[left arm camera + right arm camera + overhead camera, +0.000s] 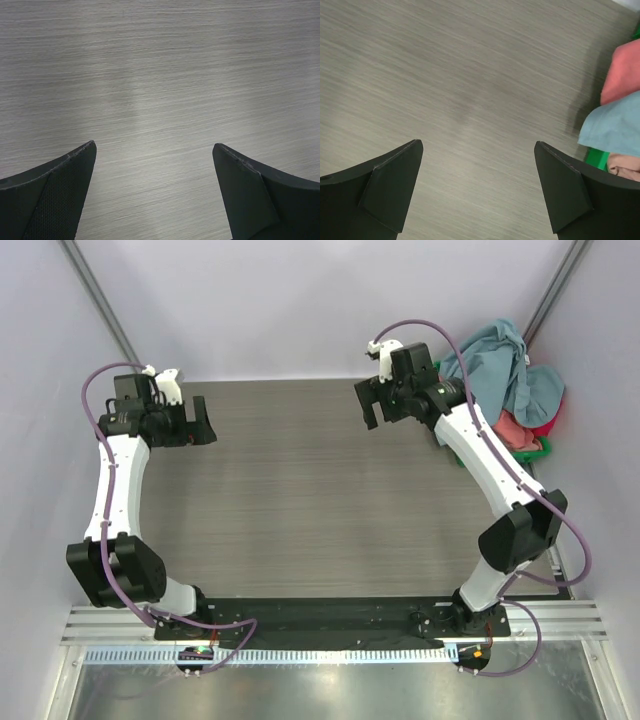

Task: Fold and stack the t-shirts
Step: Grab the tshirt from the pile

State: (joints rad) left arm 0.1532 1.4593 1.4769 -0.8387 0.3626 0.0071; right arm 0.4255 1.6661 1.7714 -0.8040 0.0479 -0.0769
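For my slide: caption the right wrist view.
Open right pincer above the table; blue tee and pink tee spill from the bin at right.

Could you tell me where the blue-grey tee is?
Top view, far right: the tee is heaped on the green bin near the right pincer.

The right claw (477, 145) hangs over the grey-grained bench (470, 75), its two dark fingers (390, 185) spread wide. At the right edge, a salmon-pink t-shirt (622, 70) lies above a blue-grey t-shirt (615, 125), which drapes over the green bin (595, 157).
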